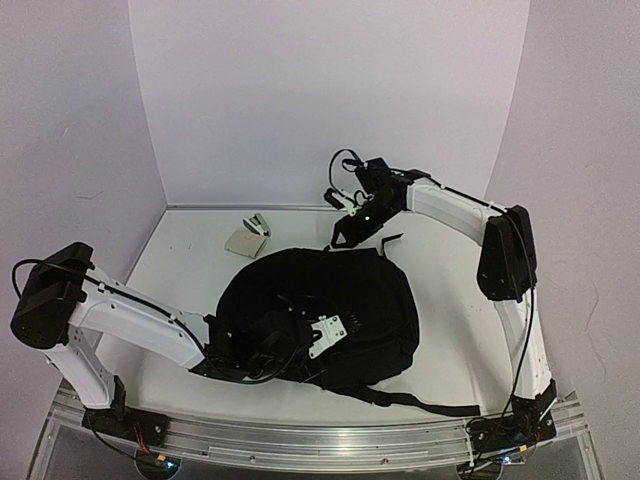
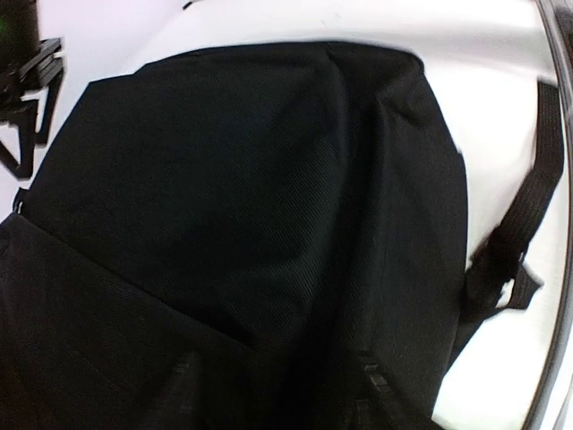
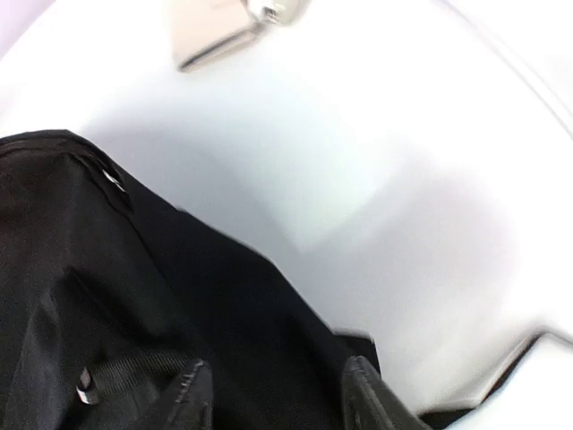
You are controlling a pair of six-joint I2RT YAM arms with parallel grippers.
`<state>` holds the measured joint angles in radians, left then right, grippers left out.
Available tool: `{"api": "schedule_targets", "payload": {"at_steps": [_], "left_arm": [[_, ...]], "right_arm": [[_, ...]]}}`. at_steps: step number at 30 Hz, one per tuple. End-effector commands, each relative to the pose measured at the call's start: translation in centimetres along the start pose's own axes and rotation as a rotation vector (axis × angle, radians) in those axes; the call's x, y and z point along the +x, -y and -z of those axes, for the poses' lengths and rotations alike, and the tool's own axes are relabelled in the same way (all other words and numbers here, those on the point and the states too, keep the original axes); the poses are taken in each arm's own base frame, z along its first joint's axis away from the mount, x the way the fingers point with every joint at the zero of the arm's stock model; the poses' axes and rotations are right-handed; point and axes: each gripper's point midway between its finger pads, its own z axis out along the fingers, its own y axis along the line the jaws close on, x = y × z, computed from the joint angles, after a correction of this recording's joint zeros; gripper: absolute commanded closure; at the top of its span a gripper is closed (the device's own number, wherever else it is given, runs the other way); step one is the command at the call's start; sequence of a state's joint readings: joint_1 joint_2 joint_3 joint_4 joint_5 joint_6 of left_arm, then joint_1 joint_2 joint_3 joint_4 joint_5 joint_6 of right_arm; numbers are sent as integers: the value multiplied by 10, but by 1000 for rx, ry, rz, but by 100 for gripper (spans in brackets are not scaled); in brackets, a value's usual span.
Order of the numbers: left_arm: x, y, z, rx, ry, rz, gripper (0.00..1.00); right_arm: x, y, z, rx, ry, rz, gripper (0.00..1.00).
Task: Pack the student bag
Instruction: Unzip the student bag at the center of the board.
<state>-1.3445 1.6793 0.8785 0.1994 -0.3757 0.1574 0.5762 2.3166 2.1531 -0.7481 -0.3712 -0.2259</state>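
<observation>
From the top external view, the student bag (image 1: 370,300) is seen lying flat in the middle of the desk (image 1: 180,270), a rounded black mass between the two arms. A black strap (image 1: 430,405) is stretched out from its near edge toward the right. The left claw (image 1: 322,338) is held low over the near-left part of the bag, and its dark fingers are hard to tell from the fabric here. The right claw (image 1: 343,238) is pointed down at the bag's far edge, just above it. A small beige object (image 1: 245,240) is seen on the desk just beyond the bag's far-left edge, apart from it; what it is cannot be told

In the left wrist view, the frame is almost filled by the bag's black fabric. The left claw's fingers (image 2: 183,390) are dimly made out at the bottom, set moderately apart, with nothing gripped between them. The strap is shown at the right on the white desk, and the right claw is glimpsed in the upper left corner

In the right wrist view, the right claw's fingers (image 3: 190,399) are seen parted to a moderate width and closed on nothing. The bag's far edge is shown beneath them, with a webbing loop (image 3: 134,367) beside the one finger. The beige object is blurred at the top
</observation>
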Motion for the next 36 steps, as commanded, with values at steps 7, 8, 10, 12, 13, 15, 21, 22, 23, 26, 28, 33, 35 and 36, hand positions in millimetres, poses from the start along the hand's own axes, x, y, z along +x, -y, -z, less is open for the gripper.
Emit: {"api": "schedule_targets", "payload": {"at_steps": [7,8,10,12,13,15,21,22,23,26,28,33,35,36], "left_arm": [[-54,-110,25,-178,8,552,29],[-53,-115,23,-198,-8,575,28],[-54,-123,18,-227,-27,608,25],[-54,-124,11,-239,-45,632,19],[-55,-124,8,-244,-53,645,18],[-57,-124,0,-249,-73,665,18],[-38,-120,-28,-308,-200,705,19],[-34,-119,-32,-319,-226,708,19],[-29,-120,-35,-333,-253,711,20],[-18,-123,-36,-369,-297,722,27],[-17,-127,-32,-381,-290,739,33],[-18,-132,-17,-371,-242,784,55],[-17,-132,-13,-365,-228,798,64],[-17,-133,-11,-361,-220,806,68]], "right_arm": [[-27,0,119,38,188,-149,33],[-23,-1,121,39,184,-159,33],[-17,-4,126,38,179,-180,33],[-10,-7,130,34,175,-199,33],[-6,-9,131,31,170,-206,33],[-1,-12,134,27,168,-213,33],[14,-18,135,6,156,-260,33],[17,-20,134,-2,154,-266,33],[18,-22,134,-10,152,-270,34],[24,-25,130,-34,142,-288,35],[26,-28,128,-47,139,-297,36],[30,-38,119,-87,121,-308,39],[32,-47,114,-102,107,-297,40],[32,-50,112,-106,102,-292,40]]}}
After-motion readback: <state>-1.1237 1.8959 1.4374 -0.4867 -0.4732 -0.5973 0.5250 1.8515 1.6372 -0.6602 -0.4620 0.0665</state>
